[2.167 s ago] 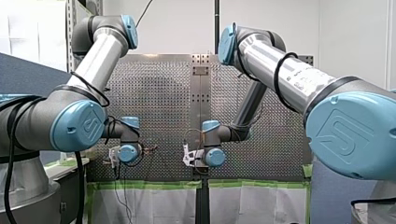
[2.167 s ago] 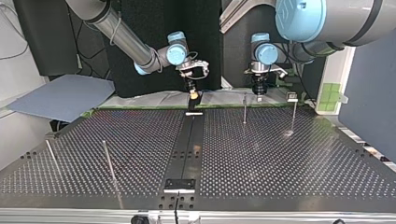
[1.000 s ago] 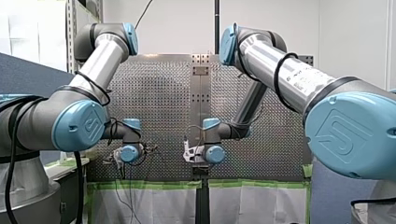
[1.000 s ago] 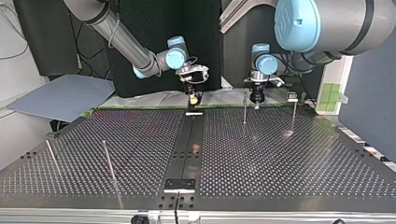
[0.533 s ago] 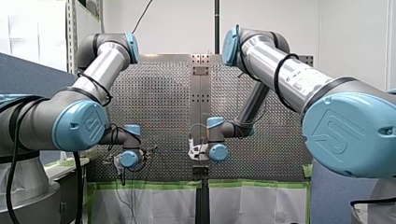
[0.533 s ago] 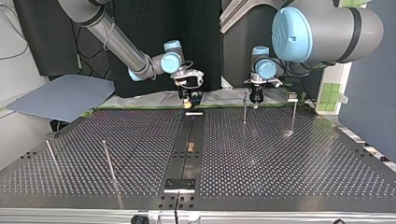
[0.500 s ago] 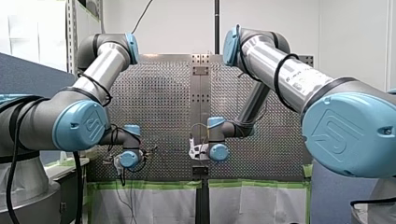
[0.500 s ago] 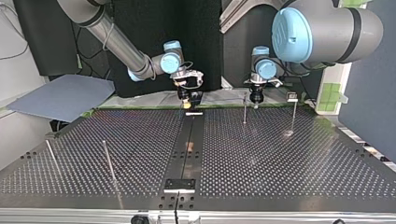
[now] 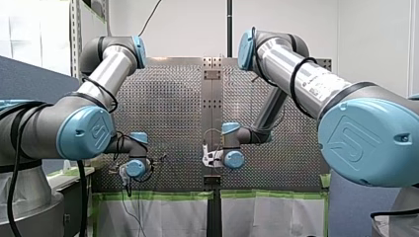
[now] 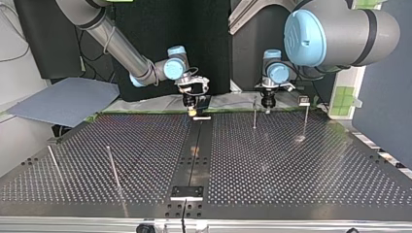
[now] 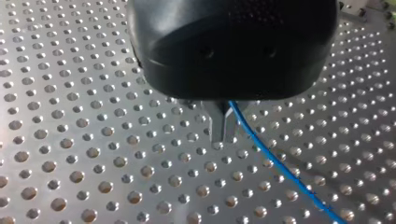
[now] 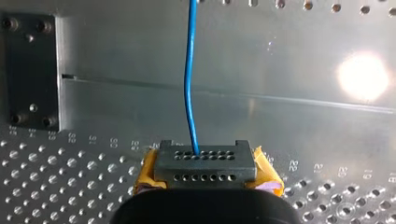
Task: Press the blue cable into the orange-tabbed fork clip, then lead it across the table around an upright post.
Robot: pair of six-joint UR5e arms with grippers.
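At left end effector (image 11: pixel 222 137), blue cable (image 11: pixel 280 164) pinched, plain only in wrist views

Four posts break the table (image 10: pixel 291 165) in the top view: a post (image 10: pixel 254 112) just beside my left gripper (image 10: pixel 266 107), a clip-topped post (image 10: pixel 305 119) further right, and a near post (image 10: pixel 112 167) with an outer post (image 10: pixel 53 162) at the near left. Between the pairs the middle has a black fixture at its near end. The cable (image 11: pixel 275 163) slants off that gripper across the holes.

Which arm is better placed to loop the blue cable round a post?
Left, probably. My left gripper hangs right beside an upright post with the blue cable at its jaws; my right gripper is over the centre strip.
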